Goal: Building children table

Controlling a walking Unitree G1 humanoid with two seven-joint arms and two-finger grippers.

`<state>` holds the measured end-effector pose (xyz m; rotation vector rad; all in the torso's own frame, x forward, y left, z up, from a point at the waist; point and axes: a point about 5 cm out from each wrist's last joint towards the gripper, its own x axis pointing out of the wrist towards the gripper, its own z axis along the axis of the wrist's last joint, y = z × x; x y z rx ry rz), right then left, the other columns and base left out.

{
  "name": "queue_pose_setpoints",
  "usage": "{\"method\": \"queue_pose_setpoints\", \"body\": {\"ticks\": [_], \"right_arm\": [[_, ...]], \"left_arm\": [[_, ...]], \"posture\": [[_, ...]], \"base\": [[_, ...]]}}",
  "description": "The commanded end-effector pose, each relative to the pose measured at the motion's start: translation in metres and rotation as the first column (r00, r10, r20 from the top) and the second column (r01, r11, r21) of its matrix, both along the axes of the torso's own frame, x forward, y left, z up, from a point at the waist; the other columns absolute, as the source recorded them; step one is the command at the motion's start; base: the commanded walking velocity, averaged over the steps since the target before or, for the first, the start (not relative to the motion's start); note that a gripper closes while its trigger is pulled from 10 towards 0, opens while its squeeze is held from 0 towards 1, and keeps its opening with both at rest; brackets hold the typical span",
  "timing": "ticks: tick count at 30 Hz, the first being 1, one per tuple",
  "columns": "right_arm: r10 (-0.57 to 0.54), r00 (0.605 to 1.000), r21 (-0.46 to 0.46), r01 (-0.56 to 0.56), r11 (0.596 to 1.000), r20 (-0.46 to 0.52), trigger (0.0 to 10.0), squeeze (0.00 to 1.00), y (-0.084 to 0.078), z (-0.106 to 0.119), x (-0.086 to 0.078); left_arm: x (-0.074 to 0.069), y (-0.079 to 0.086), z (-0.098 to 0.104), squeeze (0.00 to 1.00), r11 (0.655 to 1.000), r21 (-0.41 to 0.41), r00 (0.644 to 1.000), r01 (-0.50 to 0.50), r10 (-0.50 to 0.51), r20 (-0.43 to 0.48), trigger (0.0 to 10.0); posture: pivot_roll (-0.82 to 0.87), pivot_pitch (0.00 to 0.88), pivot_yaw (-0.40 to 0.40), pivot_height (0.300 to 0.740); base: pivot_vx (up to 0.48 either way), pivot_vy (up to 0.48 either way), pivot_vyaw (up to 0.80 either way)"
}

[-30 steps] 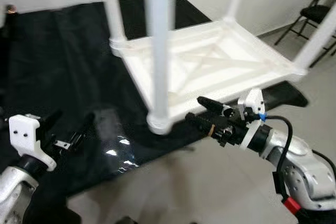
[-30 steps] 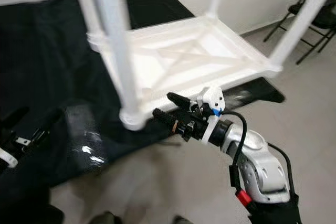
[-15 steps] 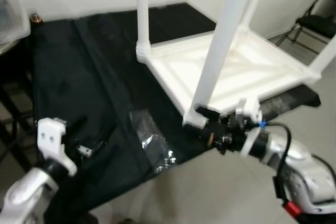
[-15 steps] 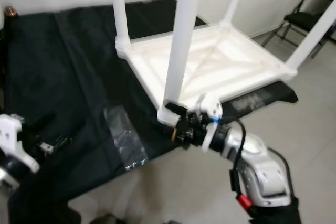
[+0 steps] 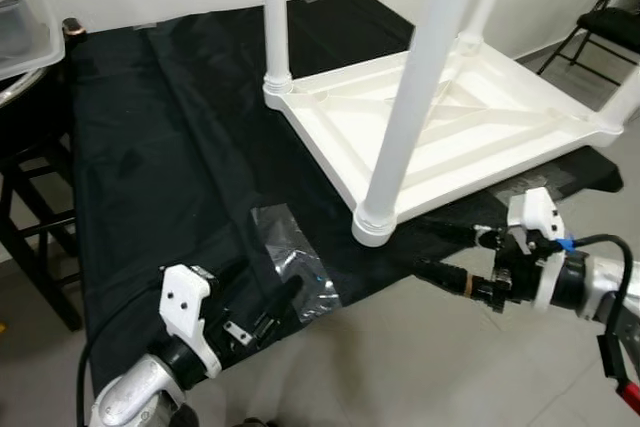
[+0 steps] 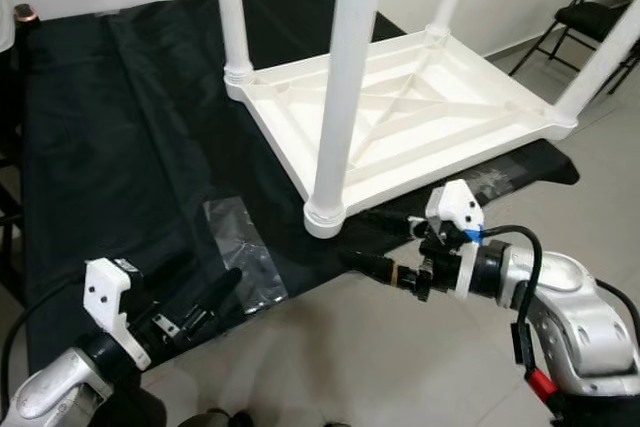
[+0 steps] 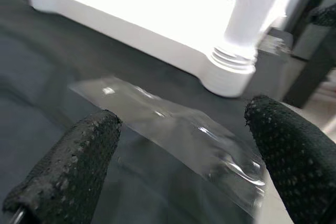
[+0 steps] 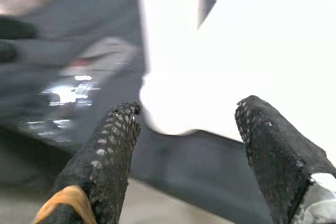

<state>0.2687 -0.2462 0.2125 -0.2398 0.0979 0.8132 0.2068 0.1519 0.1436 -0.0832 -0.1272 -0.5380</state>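
A white children's table (image 5: pixel 450 132) lies upside down on a black sheet (image 5: pixel 170 127), its legs pointing up. The nearest leg (image 5: pixel 408 112) ends in a round socket at the tabletop's front corner (image 7: pixel 231 72). My right gripper (image 6: pixel 365 239) hovers open just off that corner, low over the sheet's edge, fingers pointing at the socket (image 8: pixel 173 108). My left gripper (image 6: pixel 205 272) is open near the sheet's front edge, with nothing between its fingers. A clear plastic bag (image 5: pixel 290 262) lies flat just ahead of it (image 7: pixel 173 129).
A black folding chair (image 5: pixel 610 27) stands at the back right. At the far left are a dark stool frame (image 5: pixel 30 167) and a clear plastic bin (image 5: pixel 20 27). Grey tiled floor (image 5: pixel 400 367) spreads in front of the sheet.
The camera has shifted. My right gripper, close against the leg's socket half a second ago, now sits a little off it. My left gripper has come nearer to the plastic bag.
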Motion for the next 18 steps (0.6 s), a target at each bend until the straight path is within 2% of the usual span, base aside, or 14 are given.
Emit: {"method": "queue_pose_setpoints", "body": {"ticks": [1,6,8,11,12,14,18], "right_arm": [[-0.063,0.997,0.012,0.062,0.998,0.045,10.0,0.0,-0.004,0.002,0.008],[-0.095,0.992,0.047,0.091,0.995,0.087,10.0,0.0,-0.002,0.007,0.02],[-0.078,0.992,0.071,0.072,0.995,0.095,10.0,0.0,0.001,0.01,0.025],[0.112,0.99,0.105,-0.121,0.987,0.084,10.0,0.0,0.024,0.015,0.034],[0.112,0.99,0.105,-0.121,0.987,0.084,10.0,0.0,0.024,0.015,0.034],[0.231,0.97,0.09,-0.237,0.967,0.07,10.0,0.0,0.04,0.016,0.039],[0.292,0.954,0.072,-0.296,0.952,0.065,10.0,0.0,0.045,0.02,0.046]], "left_arm": [[-0.001,0.001,-0.003,0.0,1.0,0.007,1.0,-0.018,0.018,-0.004,10.0],[-0.001,-0.002,0.0,0.0,1.0,0.005,1.0,-0.003,0.003,0.026,10.0],[-0.001,-0.003,0.001,0.0,1.0,0.001,0.999,0.004,-0.004,0.037,10.0],[-0.005,-0.005,0.005,0.0,1.0,-0.009,0.998,0.014,-0.014,0.066,10.0],[-0.005,-0.005,0.005,0.0,1.0,-0.009,0.998,0.014,-0.014,0.066,10.0],[-0.005,-0.002,0.006,0.0,1.0,0.012,0.997,-0.002,0.001,0.079,10.0],[-0.007,0.0,0.005,0.0,1.0,0.025,0.996,-0.019,0.017,0.083,10.0]], "posture": [[0.01,0.193,-0.053,0.74],[0.01,0.199,-0.054,0.74],[0.01,0.205,-0.05,0.74],[0.02,0.218,-0.041,0.74],[0.02,0.218,-0.041,0.74],[0.02,0.224,-0.041,0.74],[0.03,0.238,-0.047,0.74]], "base": [[0.0,0.0,0.0],[0.0,0.0,0.0],[0.0,0.0,0.0],[0.0,0.0,0.0],[0.0,0.0,0.0],[0.0,0.0,0.0],[0.0,0.0,0.0]]}}
